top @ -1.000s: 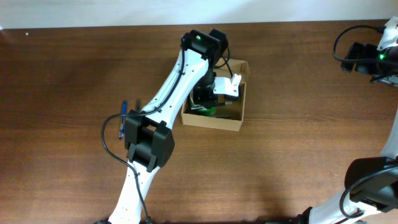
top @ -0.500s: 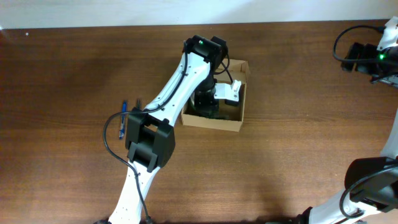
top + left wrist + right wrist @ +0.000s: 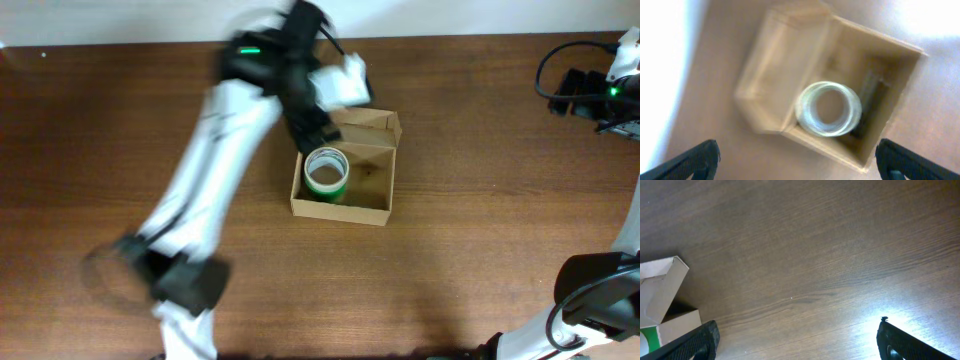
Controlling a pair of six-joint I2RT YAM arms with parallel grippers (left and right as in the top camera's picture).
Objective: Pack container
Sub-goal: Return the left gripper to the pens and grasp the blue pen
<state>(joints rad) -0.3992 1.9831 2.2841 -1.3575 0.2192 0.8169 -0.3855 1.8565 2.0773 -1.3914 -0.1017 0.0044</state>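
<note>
Cardboard container (image 3: 790, 60) below left gripper (image 3: 800, 167) | jaws apart, empty (tape roll (image 3: 803, 113) inside)

Legible text, labels, brands, numbers: none. I am finding no readable marking on the container (image 3: 340, 209), which is showing plain cardboard, nor on the tape roll (image 3: 327, 191) lying inside it. The left wrist view is blurring too much to show any print.
</note>
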